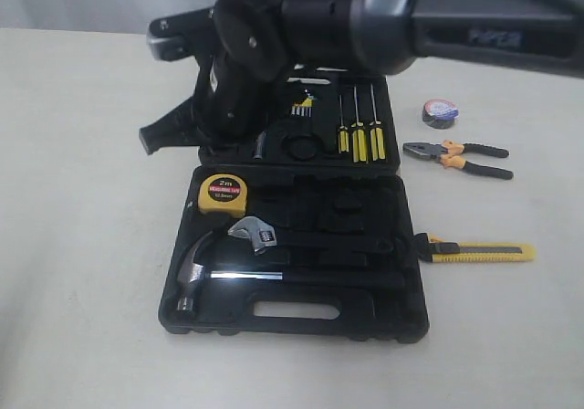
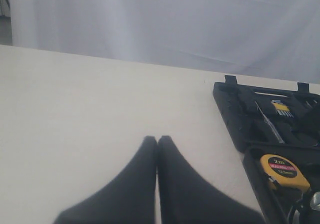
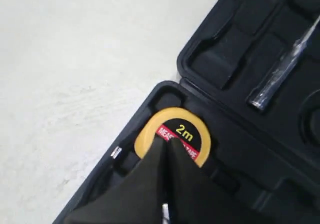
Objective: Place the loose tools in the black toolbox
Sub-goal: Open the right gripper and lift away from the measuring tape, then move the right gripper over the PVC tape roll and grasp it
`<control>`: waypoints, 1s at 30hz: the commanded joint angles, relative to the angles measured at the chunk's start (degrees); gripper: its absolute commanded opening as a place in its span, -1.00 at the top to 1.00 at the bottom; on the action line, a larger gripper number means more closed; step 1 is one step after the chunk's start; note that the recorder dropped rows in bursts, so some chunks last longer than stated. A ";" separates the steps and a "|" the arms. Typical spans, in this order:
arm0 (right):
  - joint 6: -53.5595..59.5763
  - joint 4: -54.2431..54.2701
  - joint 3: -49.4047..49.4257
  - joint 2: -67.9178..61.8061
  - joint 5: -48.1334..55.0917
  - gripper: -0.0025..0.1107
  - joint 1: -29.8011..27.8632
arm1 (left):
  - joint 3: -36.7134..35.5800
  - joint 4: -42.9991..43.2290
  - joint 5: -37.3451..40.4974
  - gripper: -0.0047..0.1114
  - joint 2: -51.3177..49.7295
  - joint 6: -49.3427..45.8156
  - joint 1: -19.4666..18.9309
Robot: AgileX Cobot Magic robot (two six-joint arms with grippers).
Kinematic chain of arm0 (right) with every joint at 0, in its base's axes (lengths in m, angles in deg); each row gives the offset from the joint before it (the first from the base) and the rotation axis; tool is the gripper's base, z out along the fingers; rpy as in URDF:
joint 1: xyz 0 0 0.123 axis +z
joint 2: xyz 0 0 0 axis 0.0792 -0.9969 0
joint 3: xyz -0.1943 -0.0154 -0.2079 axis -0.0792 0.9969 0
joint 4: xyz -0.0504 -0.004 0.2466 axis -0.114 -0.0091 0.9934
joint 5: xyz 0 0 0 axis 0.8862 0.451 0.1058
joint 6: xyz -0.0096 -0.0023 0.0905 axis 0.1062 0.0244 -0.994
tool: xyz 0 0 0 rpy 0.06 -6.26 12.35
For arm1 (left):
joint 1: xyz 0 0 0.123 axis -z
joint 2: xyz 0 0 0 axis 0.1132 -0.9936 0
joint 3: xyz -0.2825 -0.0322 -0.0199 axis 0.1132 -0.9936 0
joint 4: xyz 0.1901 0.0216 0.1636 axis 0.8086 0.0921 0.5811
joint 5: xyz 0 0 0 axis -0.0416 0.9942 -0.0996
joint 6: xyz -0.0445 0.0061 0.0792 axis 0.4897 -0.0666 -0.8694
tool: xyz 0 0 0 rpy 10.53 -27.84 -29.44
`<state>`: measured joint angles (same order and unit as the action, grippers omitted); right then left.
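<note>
Yellow 2m tape measure point(image 1: 224, 190) sits in the black toolbox point(image 1: 383, 322), upper-left corner of the lower tray. The right claw point(image 3: 166, 140) is over its face, pressed together and empty. The left claw point(image 2: 157, 139) is pressed together too, over bare counter point(image 1: 82, 272). Utility knife point(image 1: 476, 252), pliers point(image 1: 456, 156) and tape roll point(image 1: 440, 111) lie right of the box. The knife's long axis runs left-right, so it looks like the right arm's job.

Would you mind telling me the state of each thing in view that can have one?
black toolbox, open, lying flat.
tape measure, seated in a corner recess of the toolbox.
utility knife, loose on the table, beside the toolbox.
pliers, loose on the table, outside the toolbox.
tape roll, loose on the table.
left hand, shut, empty.
right hand, shut, tips at the tape measure.
</note>
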<state>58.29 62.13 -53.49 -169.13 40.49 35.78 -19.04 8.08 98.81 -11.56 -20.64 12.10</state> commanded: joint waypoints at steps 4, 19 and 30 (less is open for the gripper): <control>2.99 -0.37 -0.13 10.08 12.02 0.96 -5.91 | 0.30 0.23 0.04 0.92 -0.23 -0.02 0.33; 4.33 0.04 4.87 19.97 17.38 0.96 -24.77 | 0.30 0.23 0.04 0.92 -0.23 -0.02 0.33; 4.34 0.40 5.82 10.91 7.31 0.96 -38.12 | 0.30 0.23 0.04 0.92 -0.23 -0.02 0.33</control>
<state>62.17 62.37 -47.86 -155.94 51.80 -0.31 -19.04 8.08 98.81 -11.56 -20.64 12.10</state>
